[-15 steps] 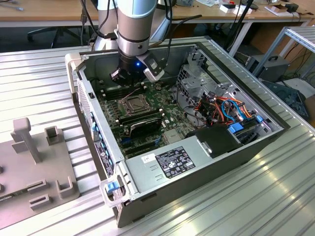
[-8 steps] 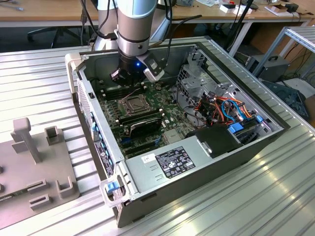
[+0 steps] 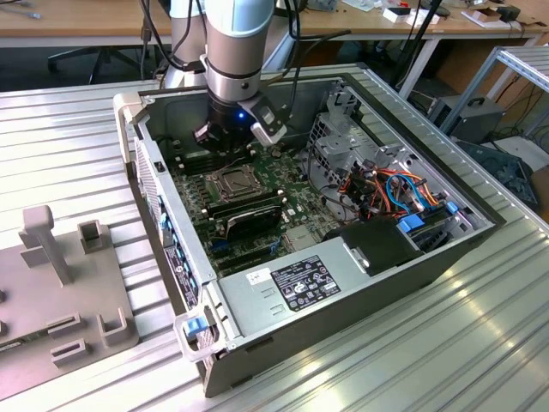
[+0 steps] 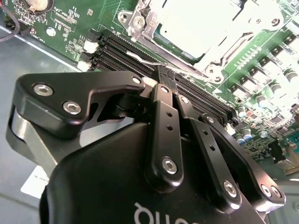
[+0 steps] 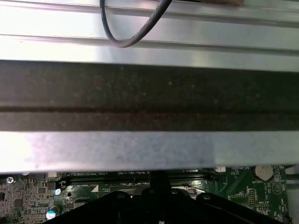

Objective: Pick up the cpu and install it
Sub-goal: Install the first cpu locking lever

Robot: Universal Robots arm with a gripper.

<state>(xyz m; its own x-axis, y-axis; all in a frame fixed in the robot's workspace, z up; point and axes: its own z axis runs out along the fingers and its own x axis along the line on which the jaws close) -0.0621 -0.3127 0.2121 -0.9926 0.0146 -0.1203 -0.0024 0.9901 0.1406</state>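
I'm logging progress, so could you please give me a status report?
Claw shut, over the memory slots. Cpu lying in its socket, apart from the claw. Nothing blocking it.

Open computer case [image 3: 257, 339], hand [image 3: 236, 136] low beside the back wall [image 3: 171, 103], memory slots [image 4: 140, 58] just below, tangled cables [image 3: 390, 184] crowding the exterior view's right.

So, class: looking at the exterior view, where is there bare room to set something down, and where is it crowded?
Free: the ribbed metal table beside the open computer case, and in front of it. Crowded: the grey fixture block, and inside the case, where the gripper hangs over the motherboard beside the cables.
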